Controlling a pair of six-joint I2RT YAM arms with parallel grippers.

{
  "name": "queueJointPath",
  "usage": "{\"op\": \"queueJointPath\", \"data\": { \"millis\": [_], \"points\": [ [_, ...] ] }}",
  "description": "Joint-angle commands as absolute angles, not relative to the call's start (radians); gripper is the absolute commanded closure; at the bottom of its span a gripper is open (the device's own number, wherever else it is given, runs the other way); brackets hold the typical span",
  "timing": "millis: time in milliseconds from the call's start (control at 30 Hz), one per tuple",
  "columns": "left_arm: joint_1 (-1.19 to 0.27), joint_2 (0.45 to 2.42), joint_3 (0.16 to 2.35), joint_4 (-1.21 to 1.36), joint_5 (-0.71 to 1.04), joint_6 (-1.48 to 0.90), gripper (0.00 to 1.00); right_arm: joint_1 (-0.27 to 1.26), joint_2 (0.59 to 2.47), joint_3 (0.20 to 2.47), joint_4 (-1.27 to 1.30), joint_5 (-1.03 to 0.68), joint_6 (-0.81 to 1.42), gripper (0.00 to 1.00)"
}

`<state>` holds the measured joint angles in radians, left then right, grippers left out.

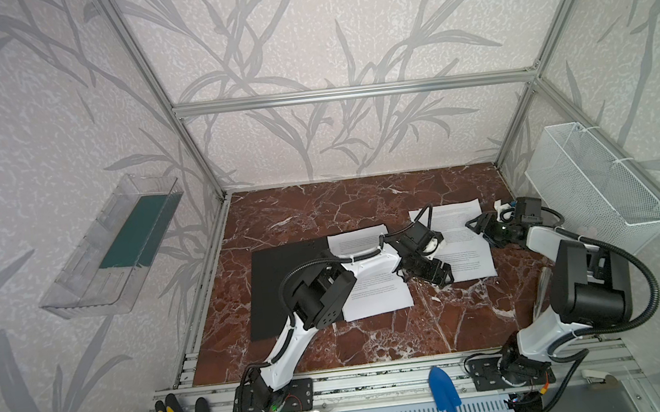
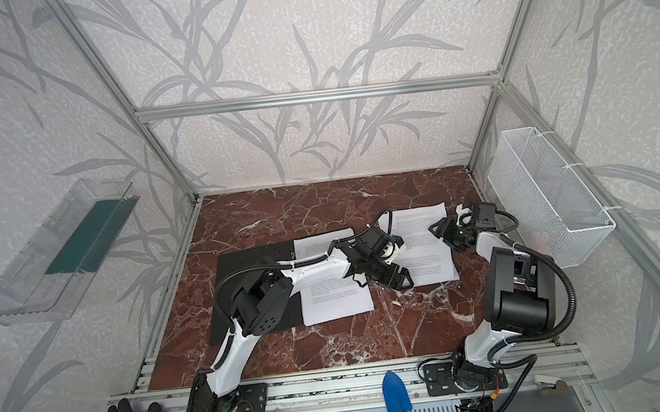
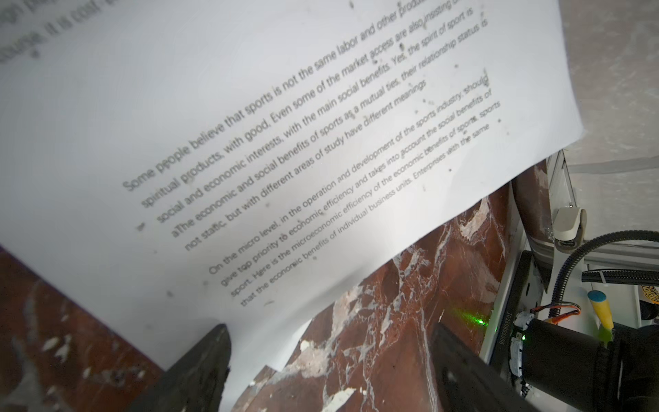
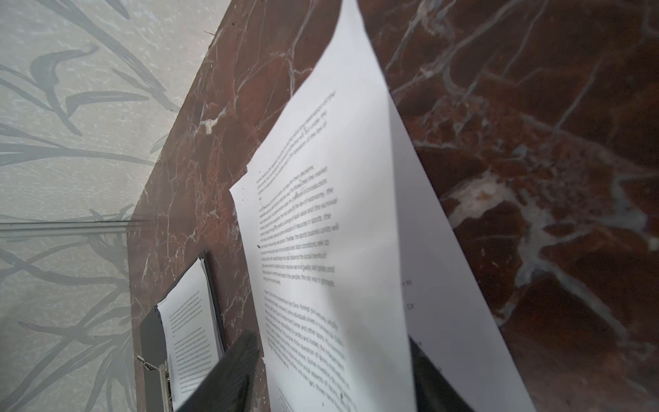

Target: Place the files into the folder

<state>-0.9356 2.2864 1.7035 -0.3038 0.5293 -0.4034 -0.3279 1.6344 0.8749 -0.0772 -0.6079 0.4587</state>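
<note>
- Since one stack of files (image 1: 375, 298) already lies on the open folder (image 1: 268, 272), the step in hand looks like fetching the loose sheet (image 1: 467, 251).
- The loose sheet lies on the bench (image 1: 375, 336) between the two hands, with the folder on the far side of the left hand from it.
- Right hand (image 1: 477, 227): its fingers (image 4: 228, 374) stand apart on either side of the sheet's raised edge, with no pinch made. A second sheet shows beneath the raised one.
- Left hand (image 1: 427, 274): jaws wide apart at the opposite edge and holding nothing. Whether it touches the paper I cannot tell.
- Next move, as I judge it: bring the right fingers together on the edge, then lift and carry the sheet across to the folder.
- The paper is limp, so the left hand should steady the trailing edge, and the grip should be checked for one sheet or two.
</note>
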Motion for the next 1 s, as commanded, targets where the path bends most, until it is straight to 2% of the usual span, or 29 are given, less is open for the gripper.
{"op": "queueJointPath", "data": {
  "millis": [0,100,200,300,367,600,733,800,967],
  "points": [
    [-0.931,2.371,1.635,-0.419,0.48,-0.416,0.11,-0.34,1.621,0.854,-0.092,-0.586,0.455,0.43],
    [-0.932,2.367,1.631,-0.416,0.483,-0.417,0.11,-0.343,1.629,0.862,-0.11,-0.577,0.453,0.54],
    [-0.931,2.364,1.631,-0.416,0.487,-0.417,0.11,-0.342,1.621,0.859,-0.137,-0.516,0.437,0.58],
    [-0.928,2.357,1.631,-0.404,0.519,-0.427,0.11,-0.344,1.641,0.862,-0.174,-0.449,0.421,0.69],
    [-0.93,2.332,1.621,-0.387,0.544,-0.431,0.11,-0.345,1.667,0.867,-0.194,-0.433,0.409,0.76],
    [-0.929,2.212,1.568,-0.288,0.646,-0.481,0.11,-0.345,1.695,0.852,-0.196,-0.385,0.411,0.92],
    [-0.934,2.087,1.539,-0.182,0.716,-0.567,0.11,-0.345,1.694,0.859,-0.208,-0.37,0.408,1.0],
    [-0.936,2.018,1.519,-0.128,0.743,-0.614,0.11,-0.345,1.69,0.859,-0.211,-0.379,0.412,1.0],
    [-0.945,1.809,1.431,0.001,0.768,-0.731,0.11,-0.345,1.648,0.832,-0.127,-0.565,0.504,1.0]
  ]
}}
